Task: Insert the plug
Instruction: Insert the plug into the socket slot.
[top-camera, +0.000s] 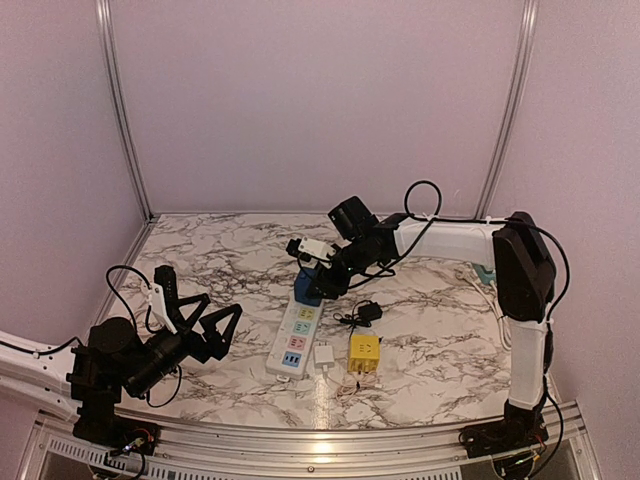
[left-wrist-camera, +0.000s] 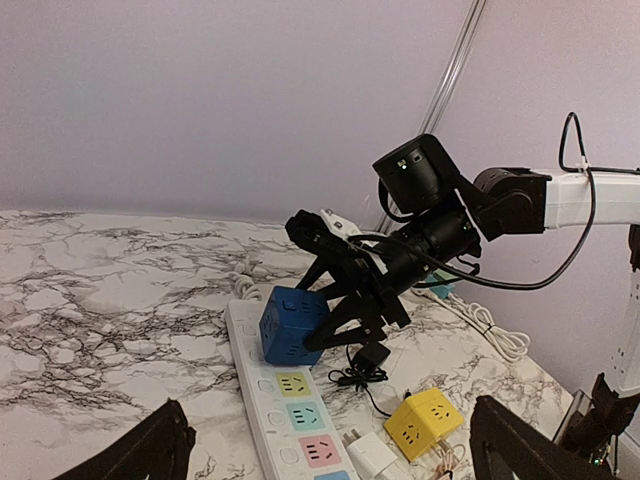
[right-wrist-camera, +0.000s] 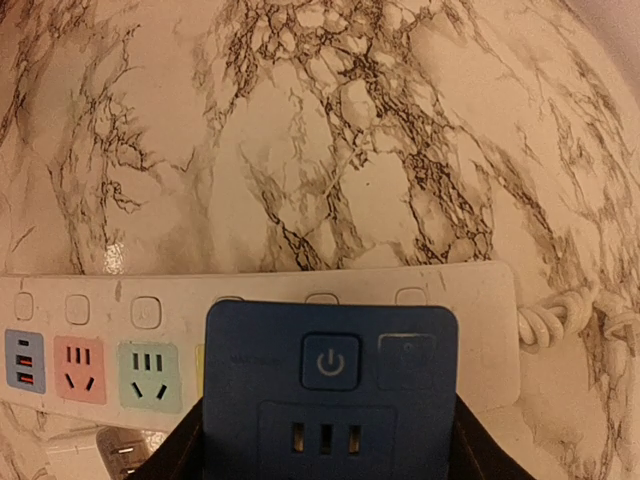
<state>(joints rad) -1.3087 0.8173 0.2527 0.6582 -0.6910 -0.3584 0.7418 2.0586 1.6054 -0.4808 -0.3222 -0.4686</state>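
Observation:
The plug is a blue cube adapter (top-camera: 311, 287) with a power button on top (right-wrist-camera: 330, 362). My right gripper (top-camera: 326, 279) is shut on it, with a dark finger (right-wrist-camera: 176, 452) on each side. The cube sits on the far end of the white power strip (top-camera: 296, 338), just past the yellow socket (left-wrist-camera: 292, 384). Its prongs are hidden beneath it, so I cannot tell how deep it sits. In the left wrist view the blue cube (left-wrist-camera: 290, 325) looks slightly tilted. My left gripper (top-camera: 208, 326) hangs open and empty at the near left, well away from the strip.
Right of the strip lie a yellow cube adapter (top-camera: 363, 353), a small white charger (top-camera: 325, 357) and a black adapter with a thin cable (top-camera: 368, 313). The strip's white cord (right-wrist-camera: 560, 325) coils beyond its far end. Walls close the back and sides.

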